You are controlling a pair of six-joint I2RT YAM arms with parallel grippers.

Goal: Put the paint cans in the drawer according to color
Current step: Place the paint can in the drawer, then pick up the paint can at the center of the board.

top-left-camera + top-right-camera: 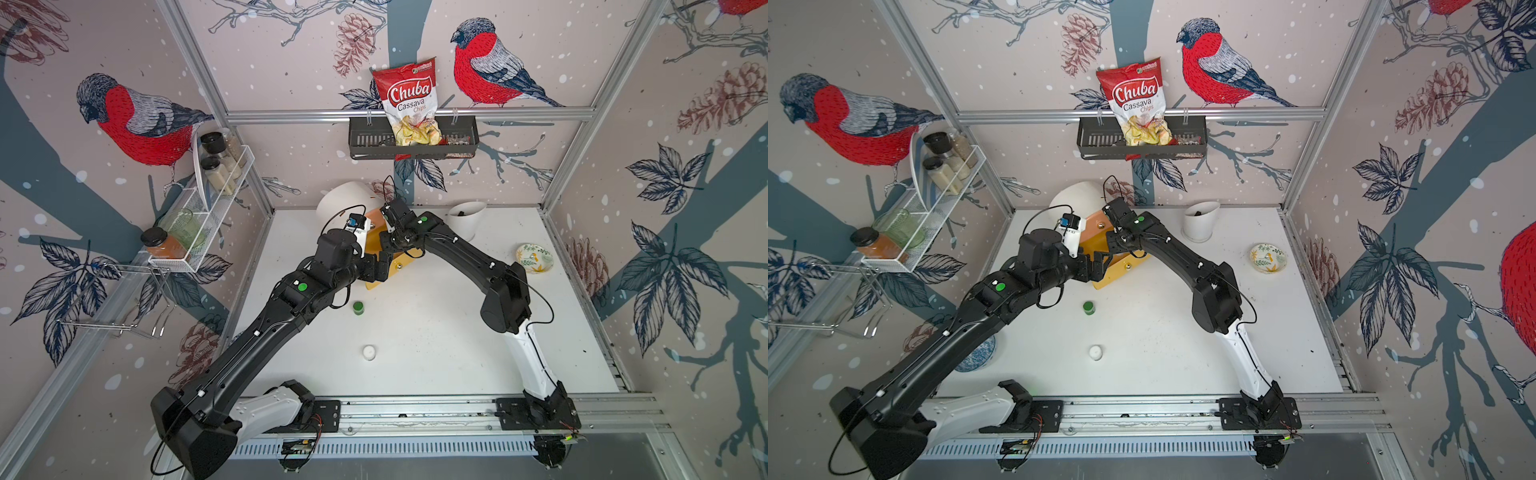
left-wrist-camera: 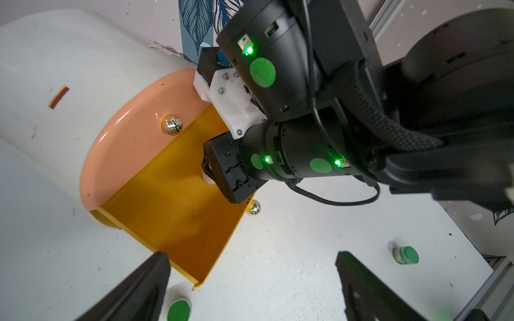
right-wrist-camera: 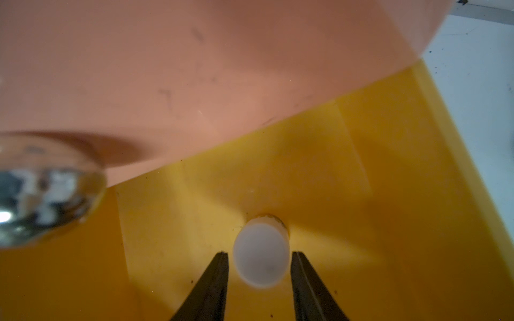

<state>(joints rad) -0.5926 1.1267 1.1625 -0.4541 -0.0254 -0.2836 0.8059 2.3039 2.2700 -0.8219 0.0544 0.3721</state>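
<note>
While flanking a white paint can in the open yellow drawer at twelve o'clock with the right gripper barely parted, leaving one green can, another green can and, at six o'clock, another white can, holding the left gripper wide.

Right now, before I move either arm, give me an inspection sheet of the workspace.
Surface: white tabletop, lightly speckled.
Job's things: chest with yellow drawer pulled out, white pot inside; two green pots and another white pot on the table.
Clutter: white cup, patterned dish.
End effectors: left end effector open by the drawer's front; right end effector in it, open astride the pot.
Cables: black loops along both arms.
Surroundings: chip bag in wall basket, jar shelf.
</note>
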